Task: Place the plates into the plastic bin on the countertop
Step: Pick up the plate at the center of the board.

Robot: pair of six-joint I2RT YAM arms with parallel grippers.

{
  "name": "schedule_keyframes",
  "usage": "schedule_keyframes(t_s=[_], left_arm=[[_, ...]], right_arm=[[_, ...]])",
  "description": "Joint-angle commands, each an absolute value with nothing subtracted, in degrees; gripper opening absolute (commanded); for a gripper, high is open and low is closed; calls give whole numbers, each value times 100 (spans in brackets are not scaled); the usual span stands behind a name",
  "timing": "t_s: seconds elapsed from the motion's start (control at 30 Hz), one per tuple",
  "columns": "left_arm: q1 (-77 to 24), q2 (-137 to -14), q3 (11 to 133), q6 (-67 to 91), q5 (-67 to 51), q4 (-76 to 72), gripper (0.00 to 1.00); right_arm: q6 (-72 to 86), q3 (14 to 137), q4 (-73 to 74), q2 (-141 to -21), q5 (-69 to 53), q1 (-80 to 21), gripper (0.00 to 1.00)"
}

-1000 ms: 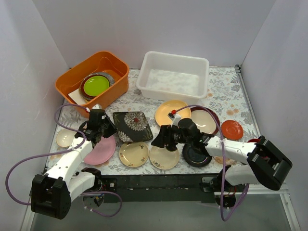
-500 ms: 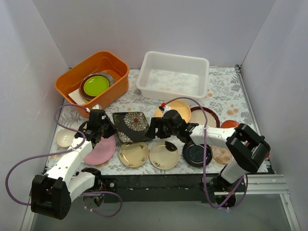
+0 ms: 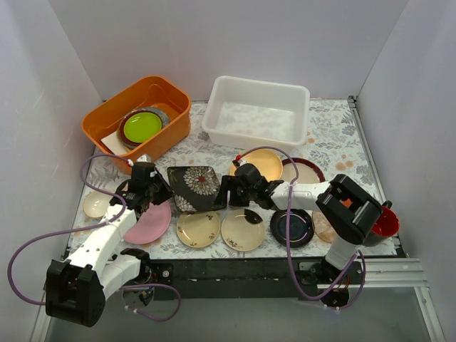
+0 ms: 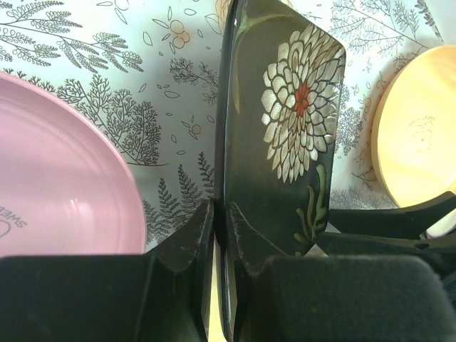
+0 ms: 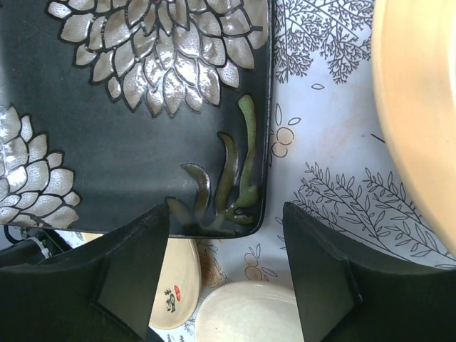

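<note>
Hidden: the right arm (image 3: 342, 206) covers most of a speckled pinkish plate (image 3: 318, 229) near the right edge, and a red cup (image 3: 383, 221) peeks out beside that arm.
Square plate: the black square floral plate (image 3: 196, 187) (image 4: 285, 142) (image 5: 135, 107) is tilted, its left edge lifted off the tabletop.
Left jaws: pressed together on the square plate's left edge, pinching its rim, in the left wrist view.
Right jaws: spread wide, one on each side of the square plate's right edge; contact cannot be made out.
Plastic bin (image 3: 258, 110): at the far edge, centre; only its bare white floor shows.
Orange tub (image 3: 171, 107): far left corner, holding a lime-green plate (image 3: 142, 126) on top of darker dishes.
Plates on the tabletop: a pink plate (image 3: 149, 222) (image 4: 57, 178) by the left arm; two gold plates (image 3: 198, 228) (image 3: 243, 229) near the front edge; a glossy black plate (image 3: 292, 226); a yellow plate (image 3: 269, 161) and a brown-rimmed plate (image 3: 308, 171) behind the right arm; a small cream dish (image 3: 95, 205) at the left edge.
Open room: a strip of printed surface runs between the bin and the plates, and more lies in the far right corner.
</note>
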State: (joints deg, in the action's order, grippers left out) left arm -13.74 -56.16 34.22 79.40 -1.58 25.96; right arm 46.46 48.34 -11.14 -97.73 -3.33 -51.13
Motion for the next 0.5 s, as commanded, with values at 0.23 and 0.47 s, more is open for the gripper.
schedule_keyframes(t_s=[0.23,0.47], left_arm=[[-1397,-5344,3656,7919,-483,2320,0],[-1389,-5440,3551,7901,-580,2092,0]], right_arm=[[4904,4808,-2020,-9958,-668,-5203,72],[4861,4702,-2513,-9949,-826,-5212,70]])
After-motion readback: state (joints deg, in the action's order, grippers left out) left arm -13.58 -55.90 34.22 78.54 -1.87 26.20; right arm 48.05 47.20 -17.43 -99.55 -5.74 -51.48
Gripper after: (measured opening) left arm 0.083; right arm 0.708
